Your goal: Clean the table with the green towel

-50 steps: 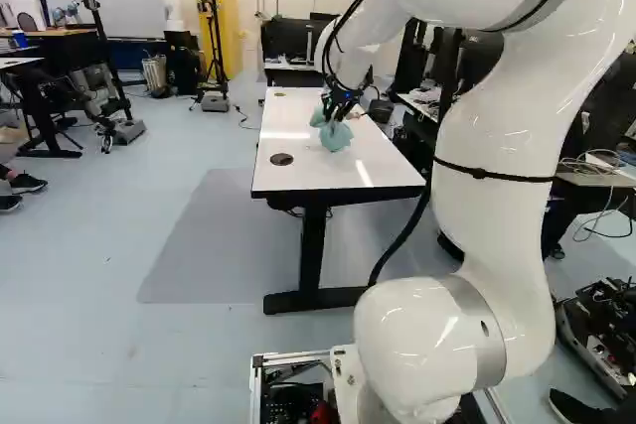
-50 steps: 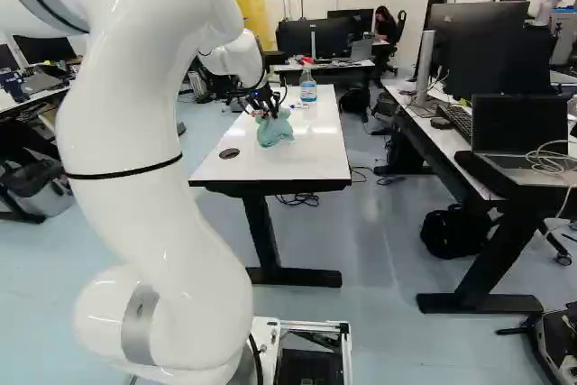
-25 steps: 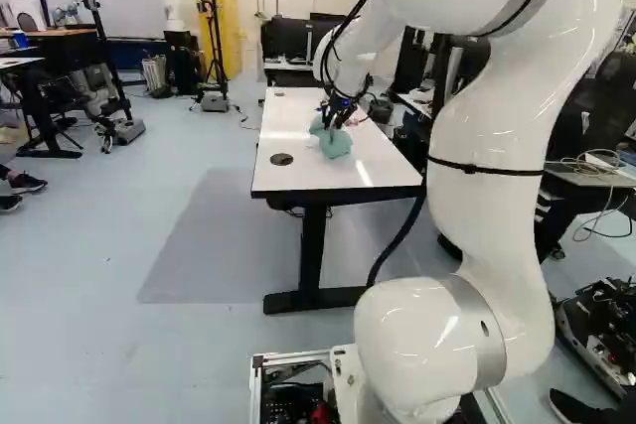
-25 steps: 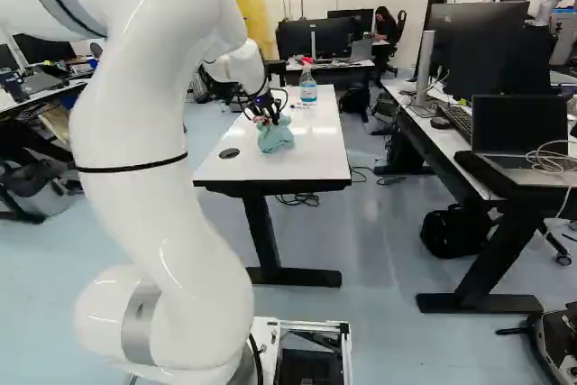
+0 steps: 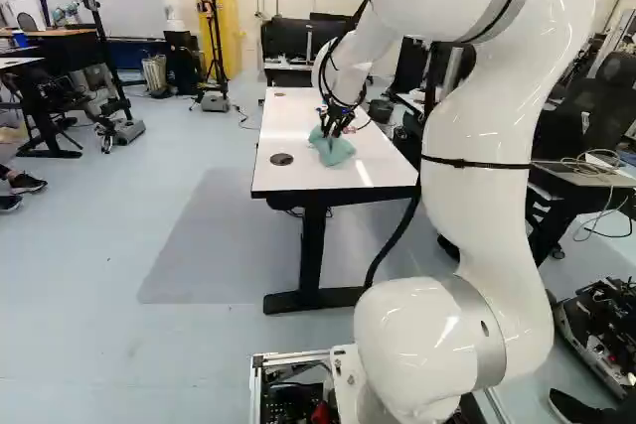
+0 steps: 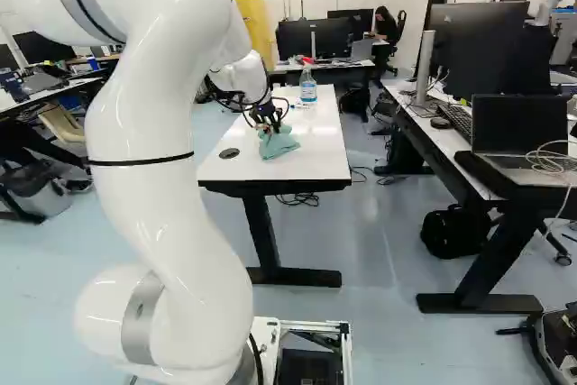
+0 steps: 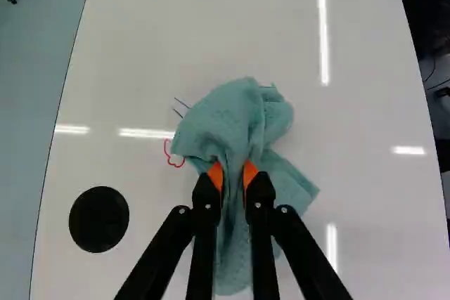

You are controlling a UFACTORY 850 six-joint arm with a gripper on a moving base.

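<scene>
Table (image 6: 315, 165): white top, black legs, pale blue floor
Room: yellow cabinet (image 5: 229, 25) past table
Left base only: whiteboard (image 5: 104, 7)
Right base only: bottle (image 6: 308, 93), far part of table
Wrist: red outline (image 7: 172, 165), blue strokes (image 7: 182, 103) beside towel (image 7: 235, 121)
Gripper (image 6: 271, 126): clenched on towel, orange pads both sides
Towel: bunched, on table
Count: 1 towel, 1 bottle, 2 blue strokes, 1 red outline, 2 black discs (image 5: 281, 159) (left base)

White arm (image 5: 477, 225) right of middle, end effector (image 5: 331, 134) at green towel (image 5: 338, 153), white table (image 5: 298, 174), black tripod (image 5: 213, 42)
</scene>
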